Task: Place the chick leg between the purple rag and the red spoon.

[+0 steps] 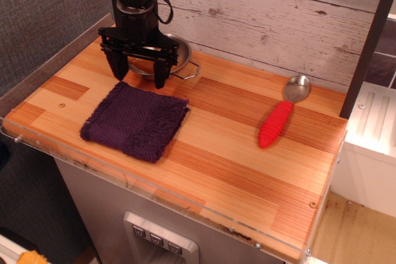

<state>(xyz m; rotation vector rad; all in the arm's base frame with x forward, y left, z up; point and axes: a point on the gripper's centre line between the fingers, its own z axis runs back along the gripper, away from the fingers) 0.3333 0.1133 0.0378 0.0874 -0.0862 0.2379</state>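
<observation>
The purple rag [136,120] lies flat on the left part of the wooden table. The red spoon [281,115] lies at the right, red handle toward the front, silver bowl toward the back wall. My gripper [140,77] hangs open and empty over the near rim of a steel handled bowl [179,57], just behind the rag's back edge. The chick leg does not show; the gripper and arm hide the inside of the bowl.
The wooden table [216,153] has a clear plastic lip along its front and left edges. A white plank wall stands behind it. A dark post [371,35] rises at the right back corner.
</observation>
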